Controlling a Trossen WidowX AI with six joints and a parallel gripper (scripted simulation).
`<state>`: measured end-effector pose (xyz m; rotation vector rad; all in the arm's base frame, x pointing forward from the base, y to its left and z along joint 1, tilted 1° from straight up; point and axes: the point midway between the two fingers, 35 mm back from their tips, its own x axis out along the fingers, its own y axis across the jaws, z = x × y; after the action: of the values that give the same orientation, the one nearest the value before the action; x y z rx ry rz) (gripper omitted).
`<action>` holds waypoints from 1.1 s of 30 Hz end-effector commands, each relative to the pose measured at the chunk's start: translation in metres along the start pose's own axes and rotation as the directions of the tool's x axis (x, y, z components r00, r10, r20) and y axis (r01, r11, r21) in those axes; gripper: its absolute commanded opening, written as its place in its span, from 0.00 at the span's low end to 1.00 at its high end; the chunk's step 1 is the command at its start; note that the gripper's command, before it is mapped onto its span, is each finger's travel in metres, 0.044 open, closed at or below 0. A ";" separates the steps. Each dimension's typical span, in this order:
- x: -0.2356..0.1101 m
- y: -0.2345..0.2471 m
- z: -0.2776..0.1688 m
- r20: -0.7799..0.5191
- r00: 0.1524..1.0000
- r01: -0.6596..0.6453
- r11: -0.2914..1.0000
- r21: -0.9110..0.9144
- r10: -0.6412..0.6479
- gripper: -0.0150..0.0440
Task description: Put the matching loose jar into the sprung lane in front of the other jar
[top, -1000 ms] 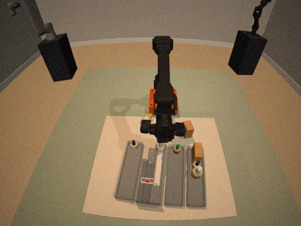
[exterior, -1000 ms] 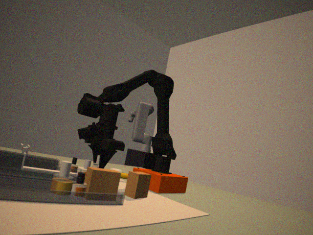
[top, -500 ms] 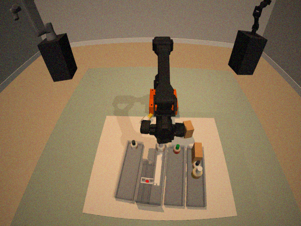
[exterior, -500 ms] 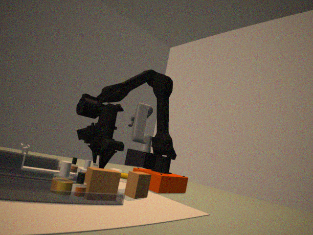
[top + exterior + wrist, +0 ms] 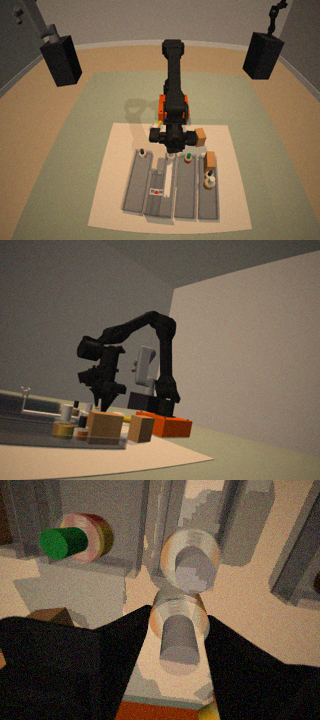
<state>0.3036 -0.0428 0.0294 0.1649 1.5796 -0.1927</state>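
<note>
My gripper [image 5: 177, 615] [image 5: 172, 151] [image 5: 102, 407] is shut on a pale jar with a grey cap [image 5: 178, 630], held upright just in front of the sprung lane's mouth. A matching grey-capped jar [image 5: 190, 566] [image 5: 169, 155] stands at the front end of that lane [image 5: 157, 204], right beyond the held one; the two look close or touching. The rear end of the lane's white pusher, with a red mark, shows far down the lane in the top view. There the gripper hides the held jar.
A green-capped jar [image 5: 75, 541] [image 5: 188, 157] stands in the lane to one side and a black-capped jar [image 5: 141, 152] in the other. Two cardboard boxes [image 5: 200, 136] [image 5: 209, 161] and more jars [image 5: 209, 181] are by the far lane. A yellow-capped jar [image 5: 156, 125] lies near the orange base [image 5: 161, 105].
</note>
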 end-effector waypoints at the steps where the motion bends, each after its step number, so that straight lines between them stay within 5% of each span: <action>1: -0.003 0.000 0.014 0.044 0.999 -0.001 1.000 0.005 0.001 0.25; 33: -0.005 -0.001 0.026 0.045 0.999 -0.001 1.000 0.005 0.001 0.25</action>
<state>0.3166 -0.0458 0.0302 0.1680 1.5771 -0.1957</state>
